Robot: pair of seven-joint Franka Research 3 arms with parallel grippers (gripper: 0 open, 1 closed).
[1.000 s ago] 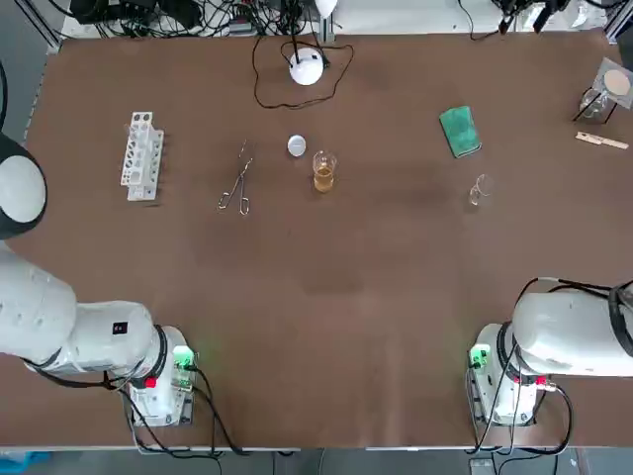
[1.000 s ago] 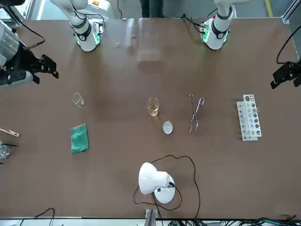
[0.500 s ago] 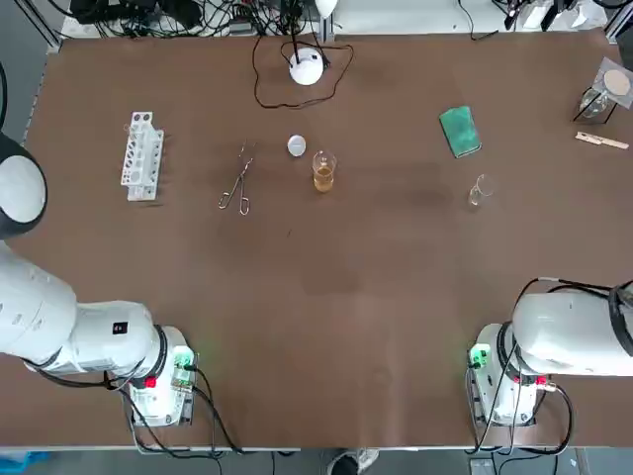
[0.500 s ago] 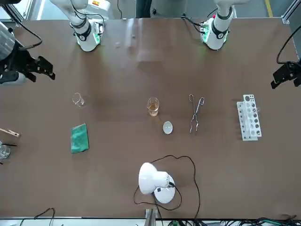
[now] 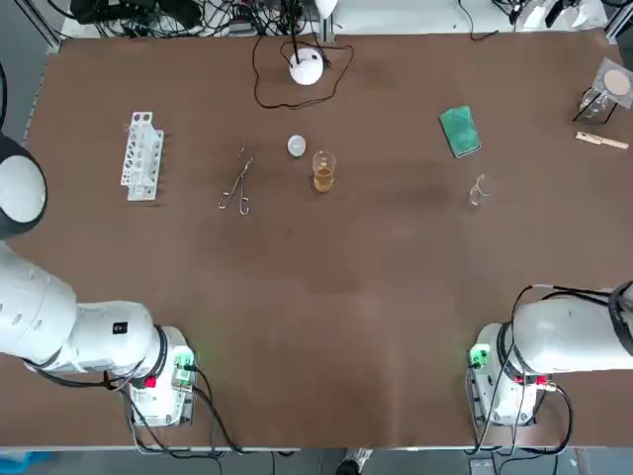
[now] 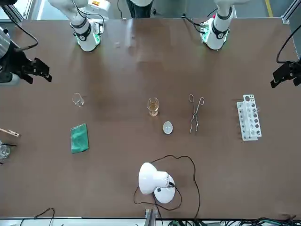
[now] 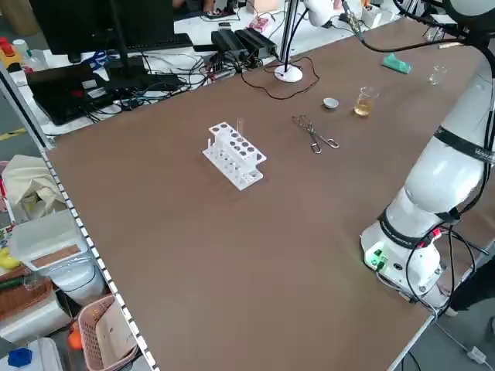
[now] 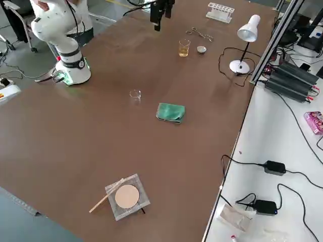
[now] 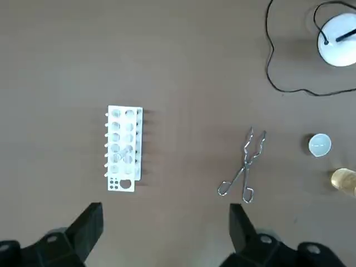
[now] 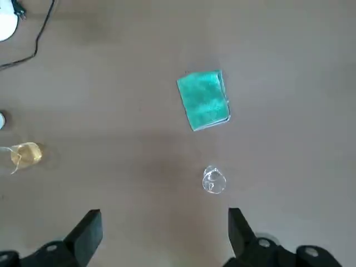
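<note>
My left gripper (image 9: pixel 165 216) is open and hangs high above the table's left part; a white test tube rack (image 9: pixel 124 148) and metal tongs (image 9: pixel 243 167) lie beneath it. In the front view it shows at the right edge (image 6: pixel 285 75), above the rack (image 6: pixel 248 117). My right gripper (image 10: pixel 164 217) is open too, high over a small empty glass beaker (image 10: pixel 213 181) and a green cloth (image 10: pixel 203 99). The front view has it at the left edge (image 6: pixel 26 70). Neither gripper holds or touches anything.
A beaker of amber liquid (image 5: pixel 323 172) and a small white dish (image 5: pixel 297 146) sit mid-table beside the tongs (image 5: pixel 236 181). A white desk lamp (image 5: pixel 307 65) with its cable stands at the far edge. A gauze square with a round pad (image 5: pixel 615 85) and a wooden stick (image 5: pixel 601 141) lie far right.
My right gripper has drifted a little toward the table's right edge. The left arm and the objects on the table have not moved.
</note>
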